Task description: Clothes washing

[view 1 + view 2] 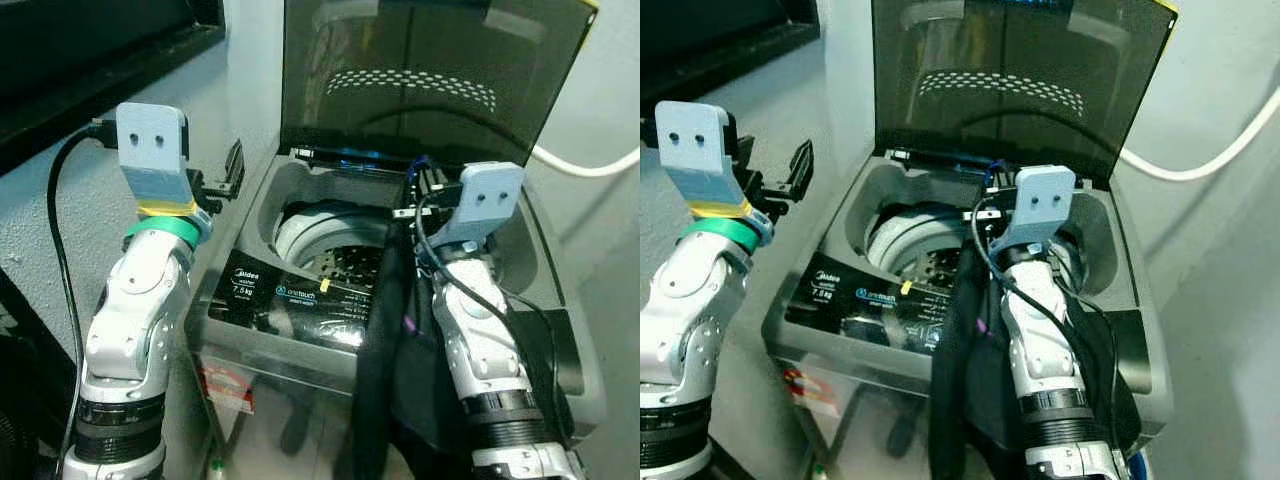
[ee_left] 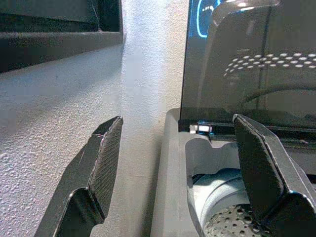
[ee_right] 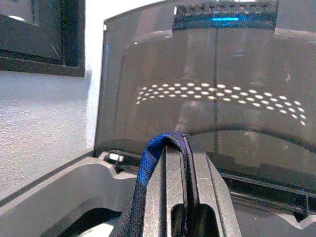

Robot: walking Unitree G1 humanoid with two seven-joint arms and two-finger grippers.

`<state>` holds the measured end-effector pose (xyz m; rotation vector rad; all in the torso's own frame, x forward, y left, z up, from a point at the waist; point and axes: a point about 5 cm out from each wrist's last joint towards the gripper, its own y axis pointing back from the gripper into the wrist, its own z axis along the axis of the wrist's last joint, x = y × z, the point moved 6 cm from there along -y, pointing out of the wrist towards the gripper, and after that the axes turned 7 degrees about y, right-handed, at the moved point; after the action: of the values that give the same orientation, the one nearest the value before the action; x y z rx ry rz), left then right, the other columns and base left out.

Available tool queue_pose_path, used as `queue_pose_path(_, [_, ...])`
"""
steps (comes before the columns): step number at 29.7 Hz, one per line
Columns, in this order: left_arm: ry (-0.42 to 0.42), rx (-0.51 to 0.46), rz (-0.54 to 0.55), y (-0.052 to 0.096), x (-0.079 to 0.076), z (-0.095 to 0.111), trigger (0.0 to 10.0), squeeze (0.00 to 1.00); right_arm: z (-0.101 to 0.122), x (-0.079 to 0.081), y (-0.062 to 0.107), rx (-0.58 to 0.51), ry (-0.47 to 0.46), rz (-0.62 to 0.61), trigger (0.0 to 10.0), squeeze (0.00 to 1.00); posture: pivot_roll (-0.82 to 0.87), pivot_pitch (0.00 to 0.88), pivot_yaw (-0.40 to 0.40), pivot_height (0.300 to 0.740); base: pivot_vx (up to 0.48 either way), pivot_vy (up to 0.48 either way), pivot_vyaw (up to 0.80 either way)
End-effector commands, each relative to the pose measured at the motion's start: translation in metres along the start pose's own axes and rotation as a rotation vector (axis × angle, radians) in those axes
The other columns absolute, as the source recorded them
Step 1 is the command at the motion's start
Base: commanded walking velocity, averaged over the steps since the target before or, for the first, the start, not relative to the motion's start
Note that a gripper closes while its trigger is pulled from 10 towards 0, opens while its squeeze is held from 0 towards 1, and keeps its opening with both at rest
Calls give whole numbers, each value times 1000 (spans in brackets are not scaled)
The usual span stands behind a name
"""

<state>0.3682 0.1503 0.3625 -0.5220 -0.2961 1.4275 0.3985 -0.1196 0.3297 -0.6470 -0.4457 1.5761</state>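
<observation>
A grey top-load washing machine (image 1: 245,205) stands in front of me with its tinted lid (image 1: 430,80) raised. Its perforated drum (image 1: 335,258) is visible below. My right gripper (image 1: 422,185) is over the tub opening, shut on a dark garment (image 1: 378,340) with a blue edge (image 3: 148,165). The garment hangs from the fingers, over the machine's front panel and down alongside my right arm. To the left of the machine, near the wall, my left gripper (image 1: 228,175) is raised and open, with nothing between its fingers (image 2: 106,158).
The machine's black control panel (image 1: 290,300) runs along its front edge. A rough white wall (image 2: 64,128) is close on the left, under a dark window frame (image 1: 100,60). A white hose (image 1: 590,165) curves behind the machine on the right.
</observation>
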Motion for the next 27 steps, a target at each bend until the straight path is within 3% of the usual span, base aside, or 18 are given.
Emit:
queue_pose_path(1, [7,22,-2,1,0,-5,10000,0,3,-2,0,-12,-3,-8,10000,0,45,64,40,740,0,0,0])
queue_pose_path(10, [3,50,-54,4,-8,-10,10000,0,2,0,-2,-16,54,-5,10000,0,49,68,41,740,0,0,0])
queue_pose_path(14, [-21,50,-77,3,-11,-9,10000,0,8,3,-12,-34,62,-8,10000,0,56,84,40,740,0,0,0])
queue_pose_path(16, [-70,47,-106,1,-14,-8,10000,0,17,5,-26,-69,56,-19,10000,0,60,95,39,740,0,0,0])
queue_pose_path(19, [-57,51,-119,-1,-18,-7,10000,0,18,7,-52,-38,111,-39,10000,0,67,133,32,740,0,0,0])
queue_pose_path(23, [-50,58,-123,1,-22,-9,10000,0,30,7,-78,-36,98,-48,10000,0,71,148,25,740,0,0,0])
queue_pose_path(27, [-24,88,-115,11,-27,-16,10000,0,89,1,-111,-157,38,-119,10000,0,86,184,9,740,0,0,0])
